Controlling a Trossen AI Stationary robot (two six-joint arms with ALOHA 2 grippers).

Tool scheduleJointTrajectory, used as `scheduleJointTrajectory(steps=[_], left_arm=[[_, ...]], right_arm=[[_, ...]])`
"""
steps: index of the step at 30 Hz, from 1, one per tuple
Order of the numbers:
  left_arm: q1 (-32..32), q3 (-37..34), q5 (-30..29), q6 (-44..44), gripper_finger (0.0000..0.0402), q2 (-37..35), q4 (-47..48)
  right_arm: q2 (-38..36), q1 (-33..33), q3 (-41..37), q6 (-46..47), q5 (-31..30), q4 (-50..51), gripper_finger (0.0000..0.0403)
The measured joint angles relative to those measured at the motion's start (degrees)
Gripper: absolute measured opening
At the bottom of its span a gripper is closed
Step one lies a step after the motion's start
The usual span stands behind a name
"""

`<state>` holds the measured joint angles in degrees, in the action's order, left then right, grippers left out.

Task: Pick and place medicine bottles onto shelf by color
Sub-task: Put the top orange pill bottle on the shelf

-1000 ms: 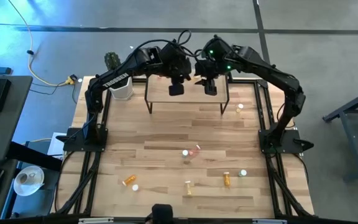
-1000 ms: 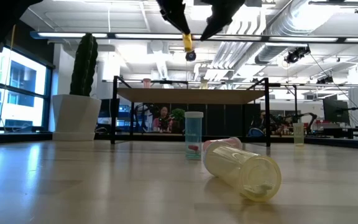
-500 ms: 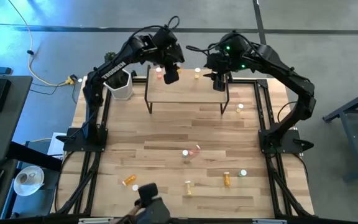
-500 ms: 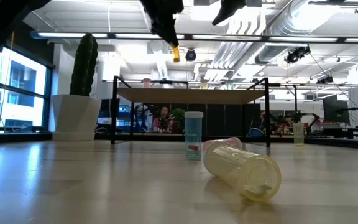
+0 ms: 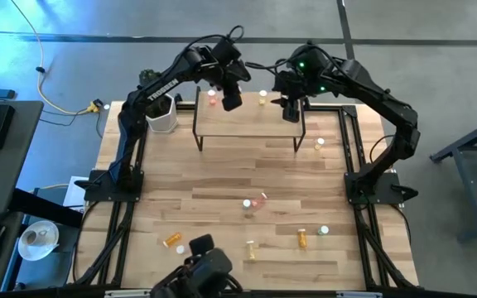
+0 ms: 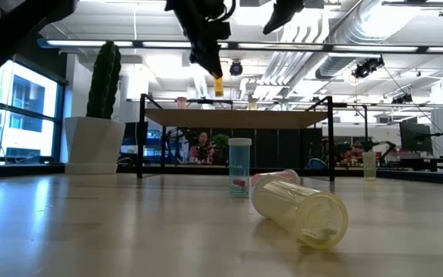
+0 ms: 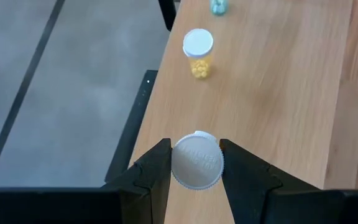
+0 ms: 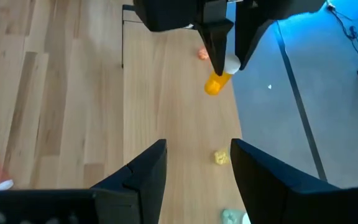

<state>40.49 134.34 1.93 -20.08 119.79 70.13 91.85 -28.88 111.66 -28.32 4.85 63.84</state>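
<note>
High view: left gripper (image 5: 231,98) over shelf (image 5: 249,120) rear, right gripper (image 5: 291,110) near its right end, low view: orange bottle (image 6: 218,85) hanging above shelf, left wrist: fingers (image 7: 155,169) clenched on its white cap, right wrist: right gripper released, holding nothing, 1 yellow bottle (image 8: 220,157) on shelf.

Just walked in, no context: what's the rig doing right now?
It's sorting medicine bottles onto the shelf by color. The left tool is shut on an orange bottle, held by its white cap above the shelf. The right tool is open and empty, hovering over the shelf's other end. A pink bottle, a yellow bottle and a greenish bottle already stand on the shelf; several more bottles lie on the table.
</note>
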Motion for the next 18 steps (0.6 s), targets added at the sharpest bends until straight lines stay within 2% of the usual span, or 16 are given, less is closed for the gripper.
scheduleJointTrajectory(steps=[18], left_arm=[[0.4, 0.0, -0.9, 0.7, 0.0117, 4.2, 0.5]], right_arm=[[0.0, 0.0, 0.0, 0.0, 0.0, 0.7, 0.0170]])
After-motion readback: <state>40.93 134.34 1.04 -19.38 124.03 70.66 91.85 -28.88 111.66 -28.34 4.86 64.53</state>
